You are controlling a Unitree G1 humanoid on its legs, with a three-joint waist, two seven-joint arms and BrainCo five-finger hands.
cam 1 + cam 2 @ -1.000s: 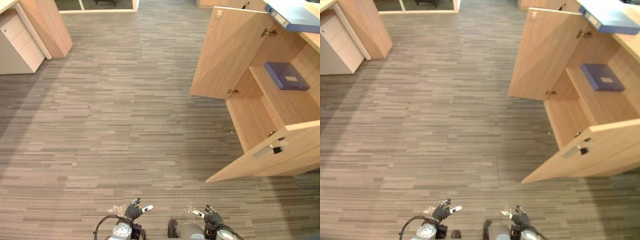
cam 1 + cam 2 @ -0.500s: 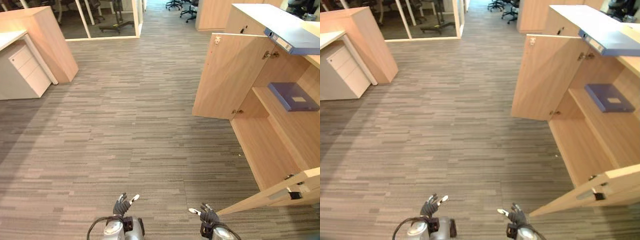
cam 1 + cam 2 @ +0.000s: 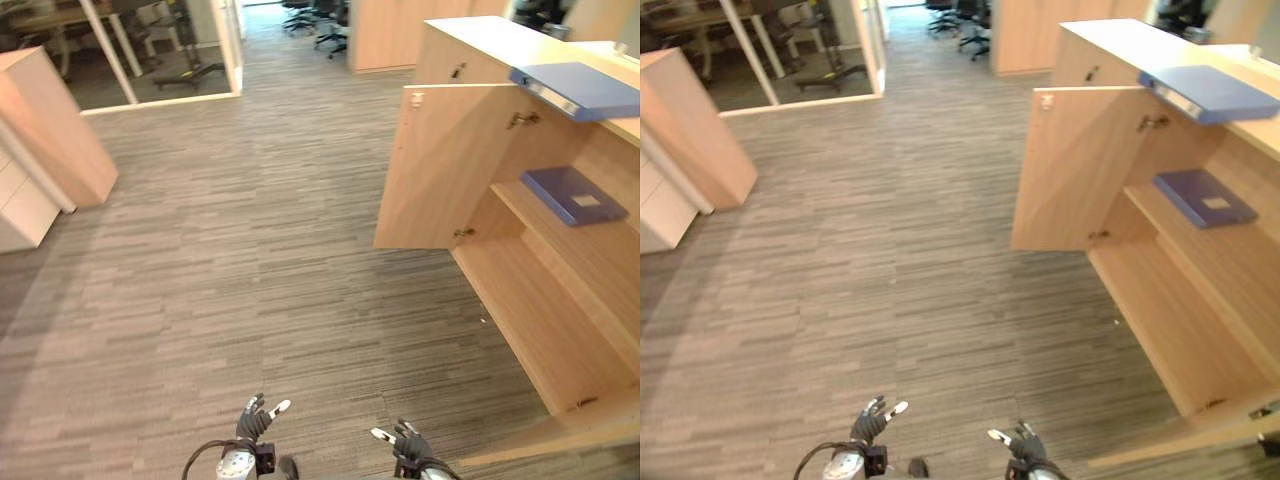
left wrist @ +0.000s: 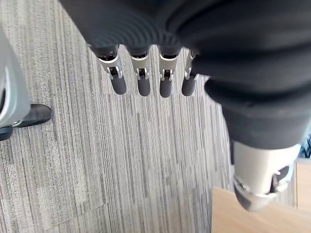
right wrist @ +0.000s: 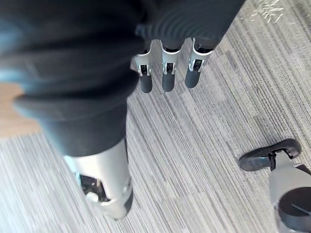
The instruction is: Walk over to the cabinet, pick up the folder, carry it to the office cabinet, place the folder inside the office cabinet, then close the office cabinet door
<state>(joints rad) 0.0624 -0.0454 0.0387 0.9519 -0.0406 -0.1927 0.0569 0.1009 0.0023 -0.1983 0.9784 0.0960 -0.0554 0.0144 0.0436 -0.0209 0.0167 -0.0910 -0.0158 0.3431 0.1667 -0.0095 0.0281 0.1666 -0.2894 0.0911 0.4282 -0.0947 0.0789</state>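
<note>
Only the camera has shifted: the blue folder [image 3: 580, 88] lies on the top surface of the cabinet [image 3: 560, 320], well apart from the left hand [image 3: 255, 420] and right hand [image 3: 408, 440], both straight-fingered and holding nothing, and the near swung-out door [image 3: 560, 440] could snag a passing arm.

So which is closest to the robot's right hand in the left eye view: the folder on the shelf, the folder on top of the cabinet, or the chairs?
From the right hand:
1. Folder on the shelf, inside the open cabinet, on the right.
2. Folder on top, higher and further back, also right.
3. Chairs, far across the room.
</note>
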